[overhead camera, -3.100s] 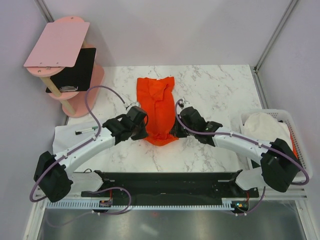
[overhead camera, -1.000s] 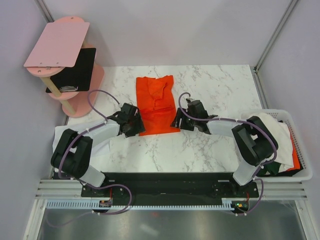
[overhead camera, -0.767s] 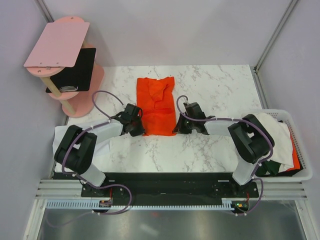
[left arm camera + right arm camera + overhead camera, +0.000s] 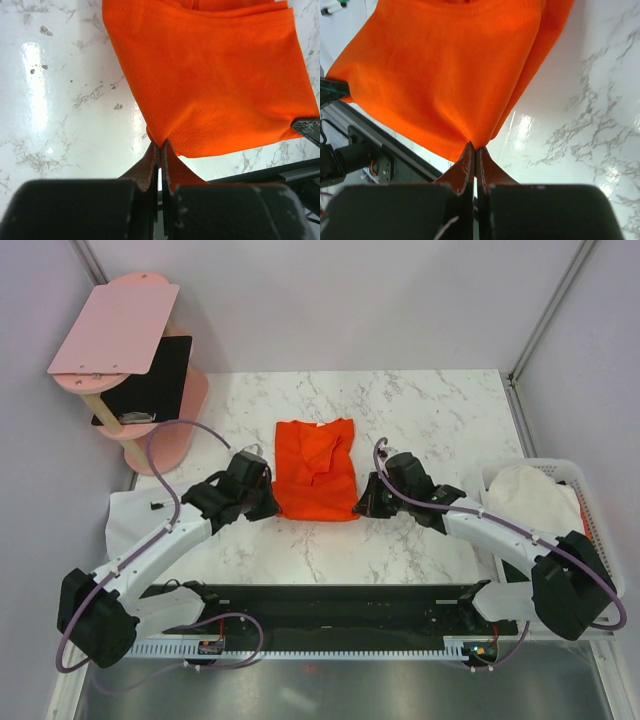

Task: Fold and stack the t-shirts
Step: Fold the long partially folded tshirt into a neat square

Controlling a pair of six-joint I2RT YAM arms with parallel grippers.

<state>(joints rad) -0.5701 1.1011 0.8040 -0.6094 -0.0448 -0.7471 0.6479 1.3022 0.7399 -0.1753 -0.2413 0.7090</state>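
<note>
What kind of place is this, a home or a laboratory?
Probably a robot test cell, not a home: the left arm and right arm are mounted on a black base plate at a marble-look table, and plain wall panels with a metal corner post enclose it.

Pretty sure this is a robotics lab test cell: plain grey walls (image 4: pixel 400 300) are boxing in a marble-look table (image 4: pixel 440 410), metal frame posts (image 4: pixel 545 310) are running up the corners, and two cabled robot arms (image 4: pixel 170 535) are sitting bolted to a black base plate (image 4: pixel 330 605) at the near edge.
</note>
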